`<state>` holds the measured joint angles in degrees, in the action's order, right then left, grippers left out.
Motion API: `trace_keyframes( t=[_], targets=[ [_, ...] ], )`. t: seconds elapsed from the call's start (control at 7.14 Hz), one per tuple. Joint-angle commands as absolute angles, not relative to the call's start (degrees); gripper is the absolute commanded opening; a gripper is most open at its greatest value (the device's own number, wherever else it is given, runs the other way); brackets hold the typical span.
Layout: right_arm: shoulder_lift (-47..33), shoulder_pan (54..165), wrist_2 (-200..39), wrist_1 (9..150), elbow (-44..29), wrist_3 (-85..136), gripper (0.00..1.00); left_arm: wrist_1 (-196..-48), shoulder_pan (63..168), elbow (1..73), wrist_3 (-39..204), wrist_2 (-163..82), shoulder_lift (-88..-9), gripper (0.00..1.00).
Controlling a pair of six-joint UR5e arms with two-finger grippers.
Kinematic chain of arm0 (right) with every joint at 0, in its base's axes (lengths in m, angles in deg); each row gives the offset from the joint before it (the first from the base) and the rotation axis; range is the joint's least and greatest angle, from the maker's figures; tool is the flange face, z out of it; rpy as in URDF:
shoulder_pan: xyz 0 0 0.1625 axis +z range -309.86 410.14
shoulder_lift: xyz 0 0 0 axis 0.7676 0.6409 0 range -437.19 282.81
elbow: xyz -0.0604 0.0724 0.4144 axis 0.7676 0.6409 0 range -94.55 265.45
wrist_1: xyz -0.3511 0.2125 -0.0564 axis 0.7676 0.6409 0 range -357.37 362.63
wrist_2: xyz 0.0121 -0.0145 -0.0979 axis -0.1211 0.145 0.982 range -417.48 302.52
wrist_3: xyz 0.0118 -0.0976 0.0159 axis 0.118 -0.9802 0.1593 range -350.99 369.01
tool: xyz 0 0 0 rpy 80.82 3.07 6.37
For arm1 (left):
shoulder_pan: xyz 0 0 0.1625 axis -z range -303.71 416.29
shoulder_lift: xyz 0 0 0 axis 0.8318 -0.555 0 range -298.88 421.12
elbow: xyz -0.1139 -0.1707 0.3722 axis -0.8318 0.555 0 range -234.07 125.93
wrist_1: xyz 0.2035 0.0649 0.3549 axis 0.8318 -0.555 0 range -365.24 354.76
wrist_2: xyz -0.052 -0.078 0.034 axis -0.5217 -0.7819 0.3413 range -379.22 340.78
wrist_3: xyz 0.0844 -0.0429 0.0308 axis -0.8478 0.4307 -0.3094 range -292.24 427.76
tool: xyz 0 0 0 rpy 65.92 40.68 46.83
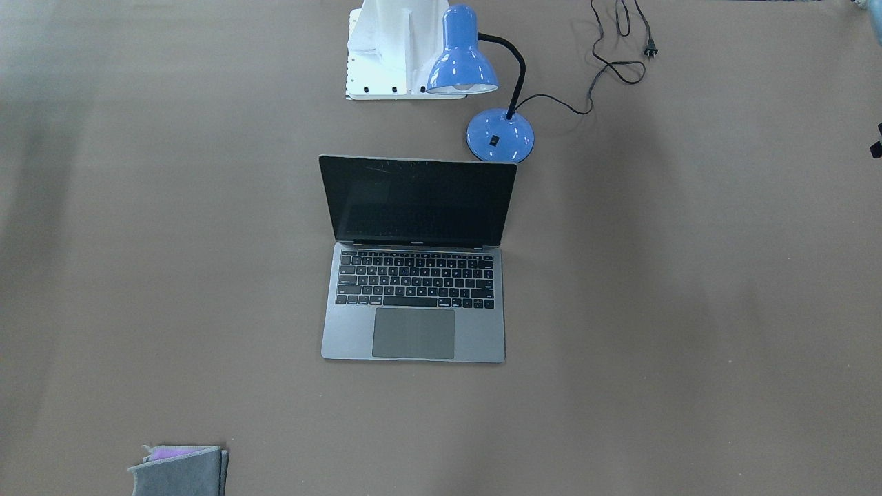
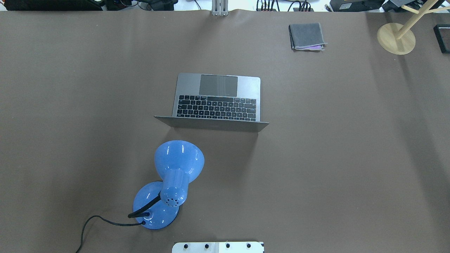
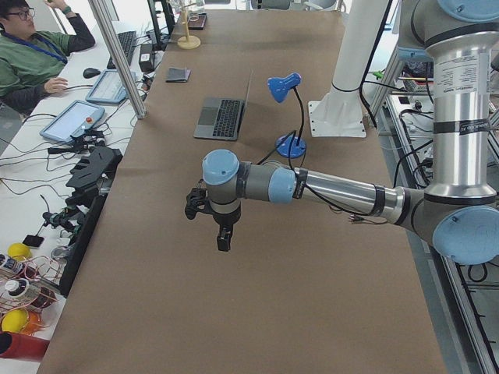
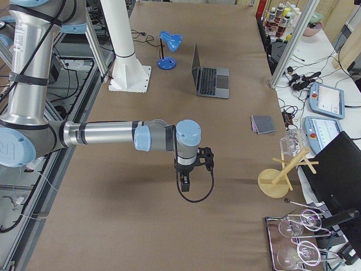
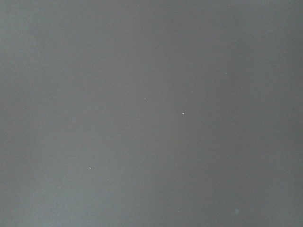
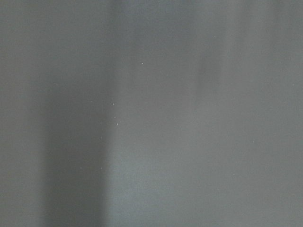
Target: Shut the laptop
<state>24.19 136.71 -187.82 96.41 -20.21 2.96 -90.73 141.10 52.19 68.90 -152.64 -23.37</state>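
The laptop point(image 1: 413, 324) is open in the middle of the table, its dark screen upright and its keyboard facing away from the robot. It also shows in the overhead view point(image 2: 218, 102) and both side views point(image 3: 222, 117) point(image 4: 211, 79). My left gripper point(image 3: 224, 238) hangs over bare table far from the laptop, toward the table's left end. My right gripper point(image 4: 184, 185) hangs over bare table toward the right end. Both show only in the side views, so I cannot tell if they are open or shut. Both wrist views show only table surface.
A blue desk lamp point(image 2: 177, 165) stands between the robot base point(image 2: 218, 247) and the laptop lid, its cord point(image 1: 606, 65) trailing off. A folded grey cloth point(image 2: 306, 36) lies at the far side. A wooden stand point(image 2: 396, 38) is at the far right corner.
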Motion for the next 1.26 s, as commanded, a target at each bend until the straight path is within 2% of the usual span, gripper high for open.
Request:
trace_keyframes(
  t=[0.0,0.28,0.84,0.98,1.12],
  targets=[
    [24.2,136.7,-187.9,96.4,-21.1,2.9,1.00,-91.2,141.0,52.4,68.9,-152.6,-23.3,0.98],
    [24.2,136.7,-187.9,96.4,-23.1,2.9,1.00,-91.2,141.0,52.5,68.9,-152.6,-23.7,0.98],
    [20.9,136.6,-187.6,96.4,-24.2,3.9,1.00,-91.8,141.0,52.3,69.4,-152.7,-31.6,0.98],
    [21.0,136.7,-188.0,96.5,-24.3,6.8,1.00,-96.5,141.0,50.9,69.3,-152.5,-32.0,0.98],
    [21.0,136.9,-187.9,96.3,-24.8,7.3,1.00,-105.7,141.0,45.3,69.3,-152.6,-32.8,0.98]
  ],
)
